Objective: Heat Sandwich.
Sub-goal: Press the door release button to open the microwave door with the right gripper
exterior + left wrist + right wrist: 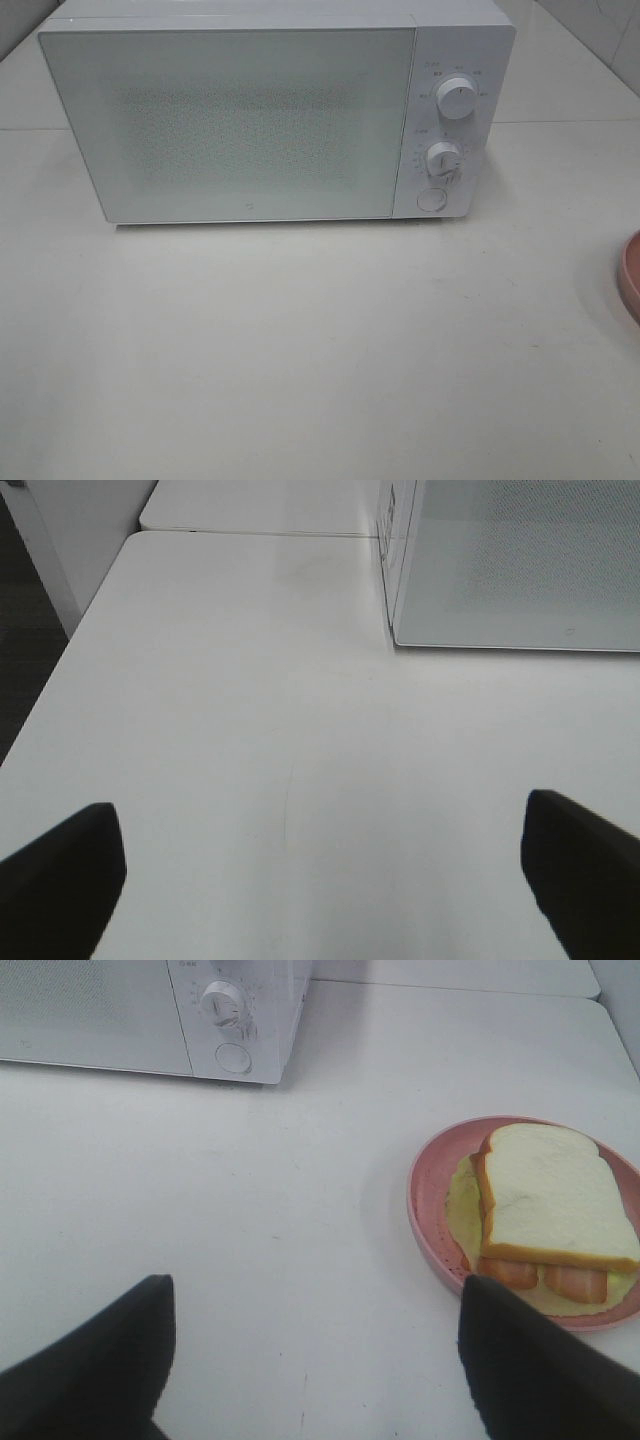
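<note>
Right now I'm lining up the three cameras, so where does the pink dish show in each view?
Exterior high: the pink dish, a sliver cut by the right edge.
Left wrist: not in it.
Right wrist: the pink dish nearly whole, the sandwich on it, off the microwave's knob end.
Shared landmark: the white microwave, in all three views.

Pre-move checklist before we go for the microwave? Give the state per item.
1. microwave door open for loading: not ok, it is shut.
2. sandwich lying on the pink dish, nothing on top of it: ok.
3. left gripper open, nothing held: ok.
4. right gripper open, nothing held: ok.
5. table in front of the door free of objects: ok in the exterior high view.
6. Microwave interior empty: cannot tell, the door hides it.
</note>
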### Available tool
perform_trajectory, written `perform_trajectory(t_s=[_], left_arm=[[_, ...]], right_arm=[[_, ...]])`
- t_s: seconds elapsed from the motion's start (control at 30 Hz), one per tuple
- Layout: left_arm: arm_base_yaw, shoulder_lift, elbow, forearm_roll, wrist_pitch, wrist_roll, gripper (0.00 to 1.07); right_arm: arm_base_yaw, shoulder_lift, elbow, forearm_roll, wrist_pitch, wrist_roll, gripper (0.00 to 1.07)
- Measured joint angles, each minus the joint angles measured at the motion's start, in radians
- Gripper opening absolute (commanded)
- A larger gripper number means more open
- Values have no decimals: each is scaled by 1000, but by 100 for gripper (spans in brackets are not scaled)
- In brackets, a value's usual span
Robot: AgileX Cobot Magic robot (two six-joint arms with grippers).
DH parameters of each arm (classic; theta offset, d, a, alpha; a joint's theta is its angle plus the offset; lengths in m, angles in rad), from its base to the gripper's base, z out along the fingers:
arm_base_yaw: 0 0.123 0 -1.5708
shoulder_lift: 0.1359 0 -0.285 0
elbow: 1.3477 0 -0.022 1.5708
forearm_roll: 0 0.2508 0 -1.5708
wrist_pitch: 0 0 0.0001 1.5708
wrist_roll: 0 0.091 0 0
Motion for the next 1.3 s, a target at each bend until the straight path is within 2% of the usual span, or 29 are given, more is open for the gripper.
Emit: perform_trajectory(t_s=[0.9,1.3], left_arm=[[0,0,0,0,0,0,101],[0,0,0,0,0,0,101]], right_arm=[[0,3,-27,1,-31,2,76],[0,183,-28,1,-140,2,76]])
